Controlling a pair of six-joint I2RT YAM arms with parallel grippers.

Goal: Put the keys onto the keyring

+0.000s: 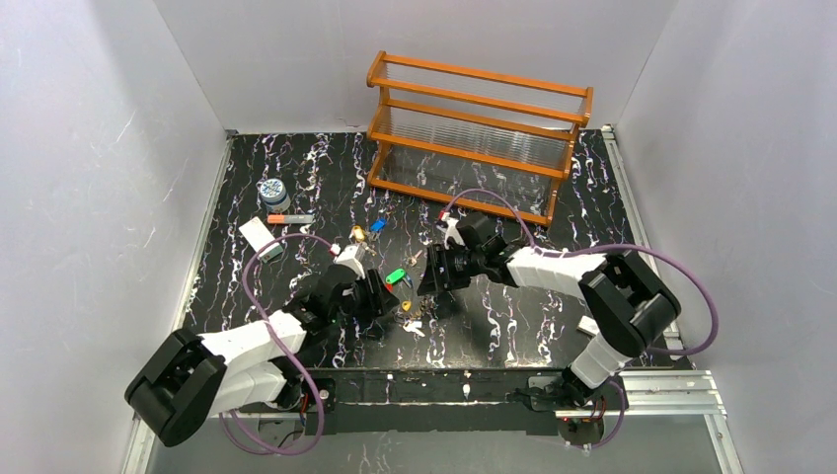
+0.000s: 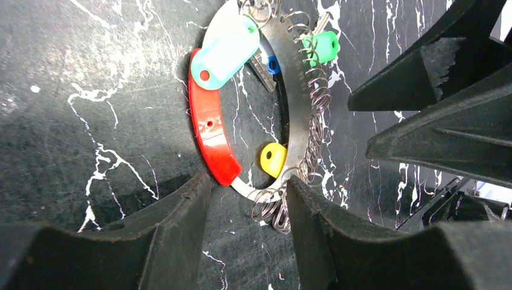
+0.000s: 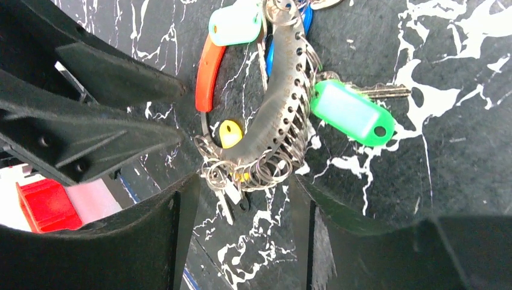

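The keyring (image 2: 296, 103) is a silvery loop with a curved red piece (image 2: 208, 130), lying on the black marbled table (image 1: 513, 326) between both grippers. On it hang several small wire rings, a yellow key (image 2: 273, 158), a green key (image 2: 320, 47), a blue key (image 2: 273, 63) and a pale blue tag (image 2: 226, 45). My left gripper (image 2: 247, 193) is open, its fingers either side of the ring's near end. My right gripper (image 3: 241, 193) is open around the ring's bunch of wire rings (image 3: 253, 172). A green tag (image 3: 353, 112) with a bare key lies beside the keyring (image 3: 278, 103).
A loose blue key (image 1: 377, 225) and a yellow one (image 1: 357, 234) lie further back. A patterned jar (image 1: 273, 190), an orange-tipped stick (image 1: 289, 218) and a white card (image 1: 259, 237) sit at the left. A wooden rack (image 1: 479, 133) stands at the back.
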